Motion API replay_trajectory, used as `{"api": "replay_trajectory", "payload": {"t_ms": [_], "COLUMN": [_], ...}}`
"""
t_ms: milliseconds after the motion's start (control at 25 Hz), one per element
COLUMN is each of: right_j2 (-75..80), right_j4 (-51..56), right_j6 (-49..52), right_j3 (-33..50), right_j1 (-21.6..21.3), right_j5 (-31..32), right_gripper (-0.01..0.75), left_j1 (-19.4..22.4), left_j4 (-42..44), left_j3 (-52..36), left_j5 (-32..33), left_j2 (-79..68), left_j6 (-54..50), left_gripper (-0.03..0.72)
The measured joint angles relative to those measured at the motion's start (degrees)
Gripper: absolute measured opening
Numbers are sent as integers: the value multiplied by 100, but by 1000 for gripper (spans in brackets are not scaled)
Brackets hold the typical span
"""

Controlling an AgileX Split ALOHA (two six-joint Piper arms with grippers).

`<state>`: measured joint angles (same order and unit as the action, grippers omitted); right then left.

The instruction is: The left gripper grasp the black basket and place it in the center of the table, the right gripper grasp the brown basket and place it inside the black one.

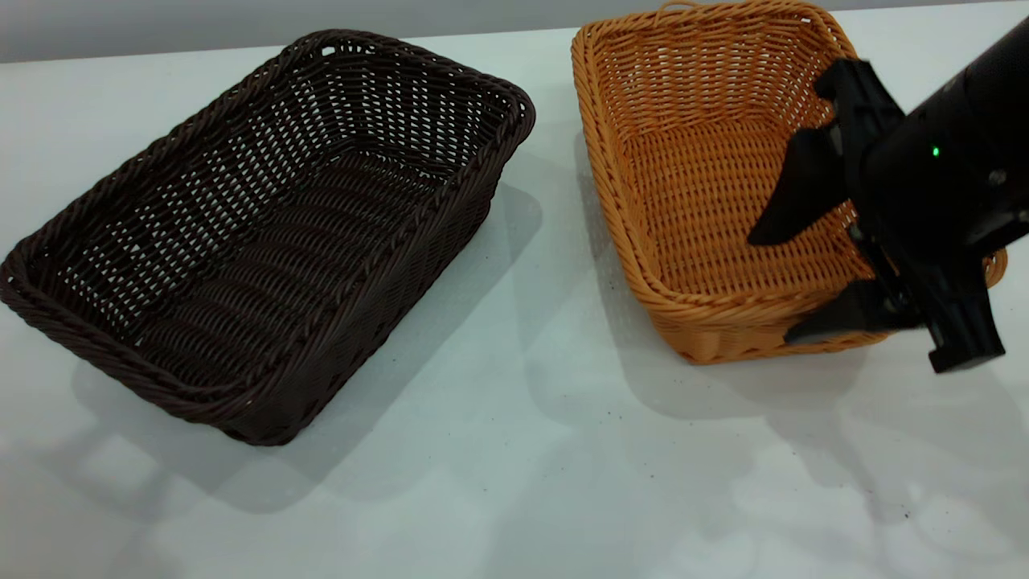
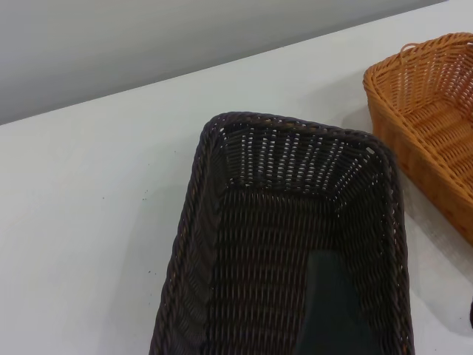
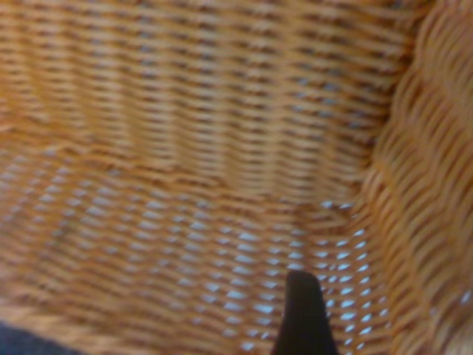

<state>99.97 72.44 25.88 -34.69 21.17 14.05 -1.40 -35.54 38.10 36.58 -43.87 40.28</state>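
Wicker brown basket (image 1: 707,177) sits far right on the bench (image 1: 514,482); right end effector (image 1: 792,281), fingers wide, apparently straddles its near rim to grasp. Black basket (image 1: 265,233) waits left.

So on the table (image 1: 514,450) you've got two baskets side by side with a bare strip of tabletop between them, not touching. The black basket (image 1: 265,233) sits on the left, angled so its far end swings toward the middle. The brown basket (image 1: 707,185) sits on the right, further back, reaching nearly to the table's far edge. The right gripper (image 1: 792,285) comes in from the right side, straddling the brown basket's near right corner, one finger inside and one outside the front wall.
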Motion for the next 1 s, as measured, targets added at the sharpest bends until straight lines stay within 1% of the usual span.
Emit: {"api": "replay_trajectory", "payload": {"t_ms": [120,280,520,720,1000], "right_j2": [167,229,229,273,403], "right_j4": [185,220,209,165,160], "right_j6": [-5,-16,-16,-19,-26], "right_j3": [0,0,0,0,0], "right_j1": [0,0,0,0,0], "right_j5": [-5,-244,-625,-625,-666], "right_gripper": [489,484,427,404,402], "left_j1": [0,0,0,0,0], "left_j4": [0,0,0,0,0], "left_j3": [0,0,0,0,0], "left_j5": [0,0,0,0,7], "left_j2": [0,0,0,0,0], "left_j6": [0,0,0,0,5], "left_gripper": [386,386,386,386,386]}}
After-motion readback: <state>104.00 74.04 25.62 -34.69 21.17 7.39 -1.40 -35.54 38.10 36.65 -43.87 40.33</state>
